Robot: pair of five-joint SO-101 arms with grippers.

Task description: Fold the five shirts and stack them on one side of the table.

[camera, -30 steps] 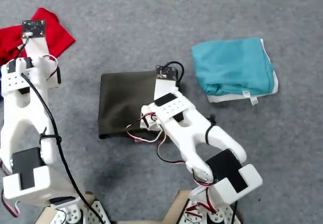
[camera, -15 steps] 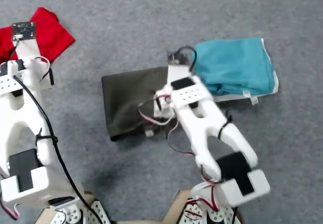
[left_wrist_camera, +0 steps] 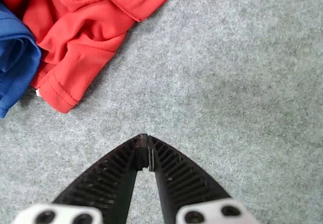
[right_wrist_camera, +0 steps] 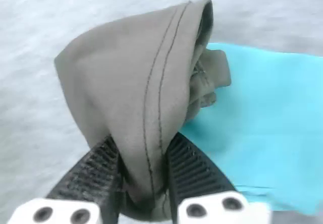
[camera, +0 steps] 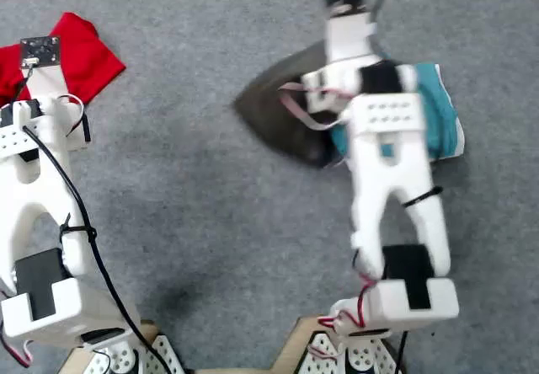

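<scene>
Shirts, five: red shirt (left_wrist_camera: 86, 27), blue shirt (left_wrist_camera: 12, 67), teal shirt (right_wrist_camera: 272, 118), white shirt under it, olive shirt (right_wrist_camera: 136, 82) pinched in right hand (right_wrist_camera: 143, 142); left hand (left_wrist_camera: 148, 148) closed, empty.

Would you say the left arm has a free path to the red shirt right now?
Probably yes: the left gripper is shut and holds nothing, over the grey table close beside the red shirt, with nothing between them. It would need to open first.
</scene>
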